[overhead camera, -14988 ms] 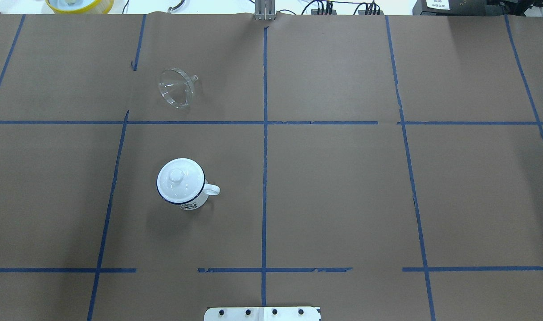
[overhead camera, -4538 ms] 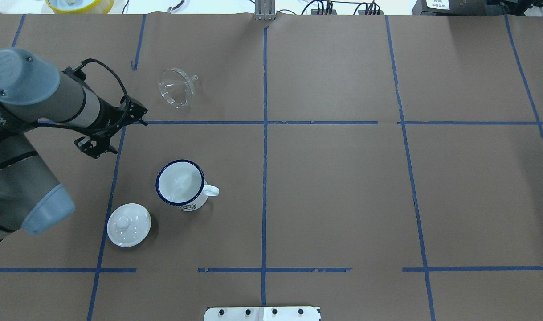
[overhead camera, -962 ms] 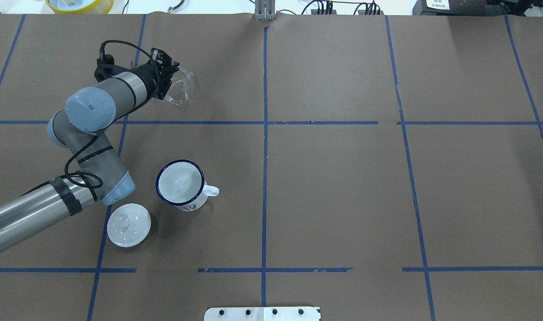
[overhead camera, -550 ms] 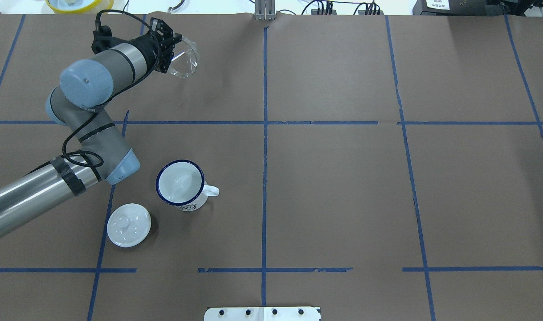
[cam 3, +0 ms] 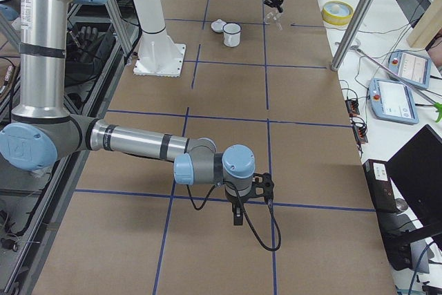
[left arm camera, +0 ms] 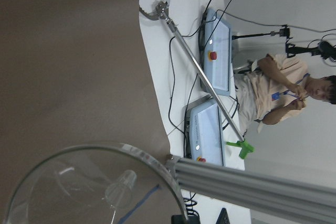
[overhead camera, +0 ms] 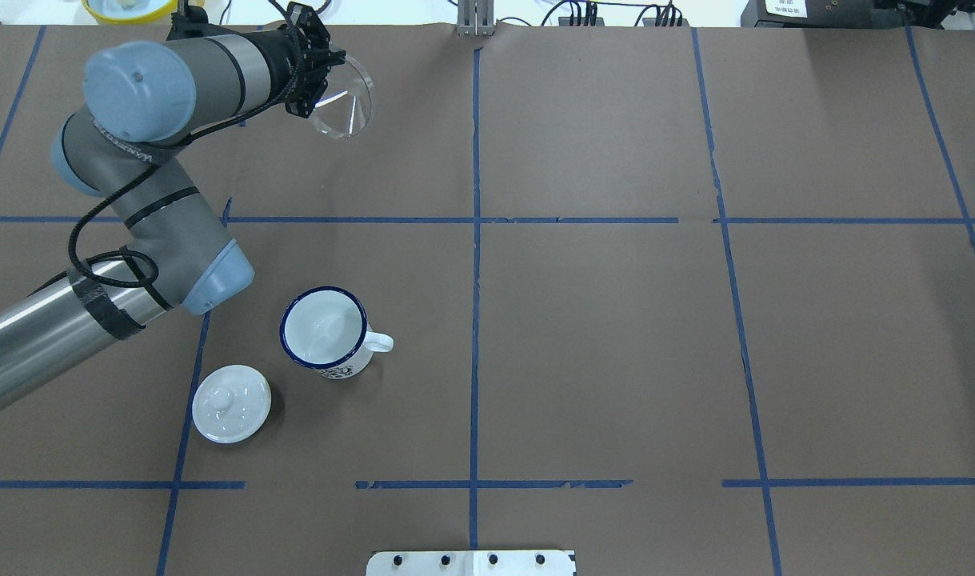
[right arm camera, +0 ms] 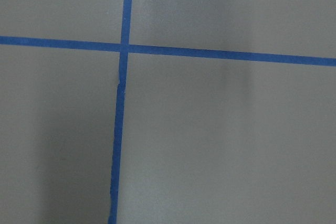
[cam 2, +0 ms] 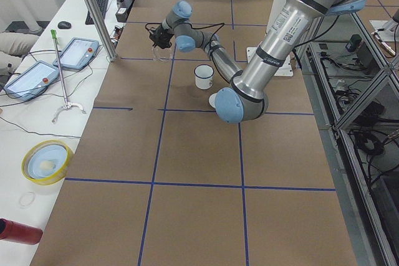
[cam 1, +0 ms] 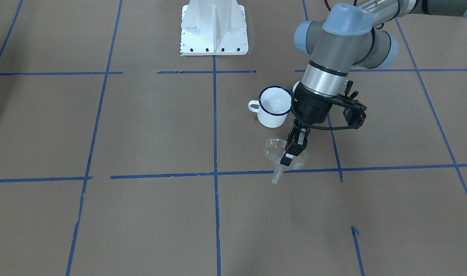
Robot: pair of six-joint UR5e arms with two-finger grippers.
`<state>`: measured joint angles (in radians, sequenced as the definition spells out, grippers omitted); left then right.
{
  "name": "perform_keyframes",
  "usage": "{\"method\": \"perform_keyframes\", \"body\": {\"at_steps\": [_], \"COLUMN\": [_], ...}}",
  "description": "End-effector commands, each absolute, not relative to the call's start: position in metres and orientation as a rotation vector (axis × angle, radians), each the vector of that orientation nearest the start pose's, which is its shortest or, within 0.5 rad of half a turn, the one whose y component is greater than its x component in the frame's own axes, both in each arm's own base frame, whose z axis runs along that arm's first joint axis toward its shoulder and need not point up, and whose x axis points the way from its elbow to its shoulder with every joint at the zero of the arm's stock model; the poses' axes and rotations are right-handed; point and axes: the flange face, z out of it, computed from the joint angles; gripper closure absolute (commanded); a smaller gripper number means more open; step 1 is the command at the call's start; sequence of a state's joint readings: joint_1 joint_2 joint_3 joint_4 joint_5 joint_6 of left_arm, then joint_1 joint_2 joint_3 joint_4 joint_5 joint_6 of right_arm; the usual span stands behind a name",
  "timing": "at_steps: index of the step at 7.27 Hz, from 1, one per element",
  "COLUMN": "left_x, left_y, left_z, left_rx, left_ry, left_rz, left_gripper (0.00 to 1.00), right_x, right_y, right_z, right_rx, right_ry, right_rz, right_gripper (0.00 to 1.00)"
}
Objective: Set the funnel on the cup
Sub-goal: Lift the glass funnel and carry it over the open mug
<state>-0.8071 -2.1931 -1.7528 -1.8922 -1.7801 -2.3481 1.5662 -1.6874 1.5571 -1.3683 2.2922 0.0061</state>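
The clear funnel (overhead camera: 345, 100) hangs in the air, held by its rim in my left gripper (overhead camera: 317, 80), which is shut on it. In the front view the funnel (cam 1: 273, 150) tilts, spout down, below the left gripper (cam 1: 288, 158), in front of the cup. The white mug with a blue rim (overhead camera: 325, 330) stands open and upright on the table, also seen in the front view (cam 1: 274, 105). The left wrist view shows the funnel's rim and spout (left arm camera: 89, 187). My right gripper (cam 3: 237, 217) shows only in the right side view; I cannot tell if it is open or shut.
The white domed lid (overhead camera: 231, 403) lies on the table left of the mug. The robot's white base (cam 1: 214, 28) stands at the table's near edge. A yellow bowl (overhead camera: 139, 6) sits beyond the far edge. Blue tape lines cross the brown paper.
My left gripper has lifted the funnel off the table and carried it higher and slightly right in the overhead view. The mug has not moved, but the lid has gone from the mug to the table.
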Motion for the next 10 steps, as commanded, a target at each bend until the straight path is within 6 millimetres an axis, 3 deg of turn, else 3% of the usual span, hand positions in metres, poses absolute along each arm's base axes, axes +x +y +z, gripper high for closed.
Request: {"method": "perform_keyframes", "body": {"at_steps": [1, 2, 4, 5, 6, 7, 10], "left_x": [0.344, 0.349, 0.382, 0.408, 0.415, 0.432, 0.446], "left_y": [-0.501, -0.497, -0.48, -0.46, -0.462, -0.447, -0.445], "left_z": [0.147, 0.142, 0.156, 0.163, 0.169, 0.181, 0.194], "left_rx": [-0.314, -0.329, -0.384, -0.41, -0.413, -0.423, -0.382], "left_ry": [0.953, 0.828, 0.741, 0.708, 0.693, 0.663, 0.651], "left_rz": [-1.268, -1.232, -1.156, -1.111, -1.109, -1.079, -0.962], "left_gripper": [1.0, 1.0, 1.0, 1.0, 1.0, 1.0, 1.0], "right_x": [0.065, 0.065, 0.065, 0.065, 0.065, 0.065, 0.065], "right_y": [-0.445, -0.445, -0.445, -0.445, -0.445, -0.445, -0.445], "right_z": [0.702, 0.702, 0.702, 0.702, 0.702, 0.702, 0.702], "right_rx": [0.067, 0.067, 0.067, 0.067, 0.067, 0.067, 0.067], "right_ry": [-0.723, -0.723, -0.723, -0.723, -0.723, -0.723, -0.723], "right_rz": [-0.025, -0.025, -0.025, -0.025, -0.025, -0.025, -0.025], "right_gripper": [0.0, 0.0, 0.0, 0.0, 0.0, 0.0, 0.0]}}
